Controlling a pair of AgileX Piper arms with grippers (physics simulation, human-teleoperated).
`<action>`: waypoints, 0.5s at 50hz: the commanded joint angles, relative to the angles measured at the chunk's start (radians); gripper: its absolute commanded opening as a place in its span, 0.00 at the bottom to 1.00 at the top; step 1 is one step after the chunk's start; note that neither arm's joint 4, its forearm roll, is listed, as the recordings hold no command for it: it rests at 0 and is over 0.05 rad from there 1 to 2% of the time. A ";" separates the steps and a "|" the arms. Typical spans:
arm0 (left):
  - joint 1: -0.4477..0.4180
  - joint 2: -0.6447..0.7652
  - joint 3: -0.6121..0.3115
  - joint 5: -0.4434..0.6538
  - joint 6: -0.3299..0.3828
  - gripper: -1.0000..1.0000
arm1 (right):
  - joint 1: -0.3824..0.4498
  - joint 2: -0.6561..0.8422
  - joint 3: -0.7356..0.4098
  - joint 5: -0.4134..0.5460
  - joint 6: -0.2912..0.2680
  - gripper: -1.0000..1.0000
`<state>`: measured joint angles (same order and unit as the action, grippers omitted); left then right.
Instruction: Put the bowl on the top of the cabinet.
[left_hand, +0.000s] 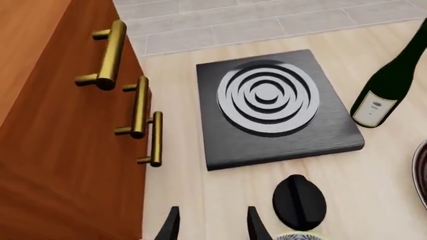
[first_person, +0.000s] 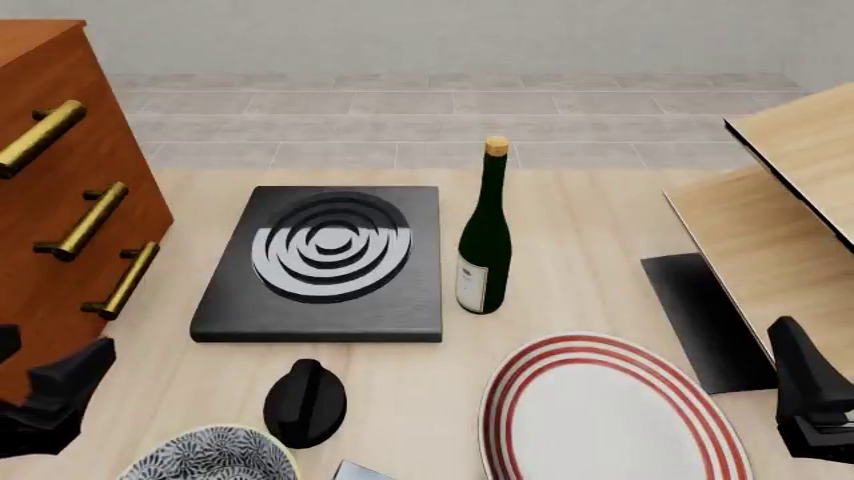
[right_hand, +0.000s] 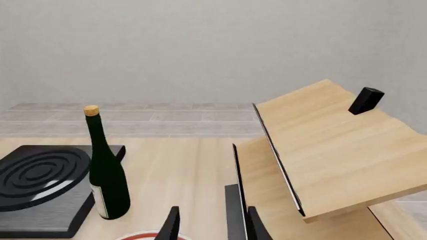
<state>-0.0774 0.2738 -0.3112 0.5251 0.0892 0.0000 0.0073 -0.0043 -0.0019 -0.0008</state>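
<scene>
- Currently, the bowl (first_person: 211, 455) sits on the tabletop (first_person: 587, 215) at the near edge of the front view, just beside the black knob-shaped object (first_person: 306, 402) and near the left gripper (left_hand: 212, 225).
- The left gripper's jaws stand apart with nothing between them; the right gripper (right_hand: 212, 225) is likewise spread and empty.
- Judged step: approach and grasp the bowl with the left arm, which is the nearer one.
- Pinch one side of the rim, one jaw inside and one outside, keeping clear of the knob-shaped object.
- Lift high before moving toward the cabinet (first_person: 60, 180); its top is well above the tabletop.
- Keep the bowl level during the transfer and avoid the brass handles (left_hand: 110, 55).
- Hidden or cut off: only the far part of the bowl shows in the front view, and a sliver in the left wrist view.
- The cabinet top is barely visible, so free space there cannot be confirmed.
- The plate (first_person: 607, 415) and a small pale object at the bottom edge are also cropped.
</scene>
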 joint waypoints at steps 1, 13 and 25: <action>-0.016 0.047 0.005 0.013 0.005 1.00 | 0.000 0.000 0.000 0.000 0.000 1.00; -0.036 0.056 0.003 0.037 -0.007 1.00 | 0.000 0.000 0.000 0.000 0.000 1.00; -0.044 0.062 0.003 0.069 -0.010 1.00 | 0.000 0.000 0.000 0.000 0.000 1.00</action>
<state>-0.1117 0.3296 -0.3080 0.5685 0.0824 0.0001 0.0074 -0.0043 -0.0019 -0.0007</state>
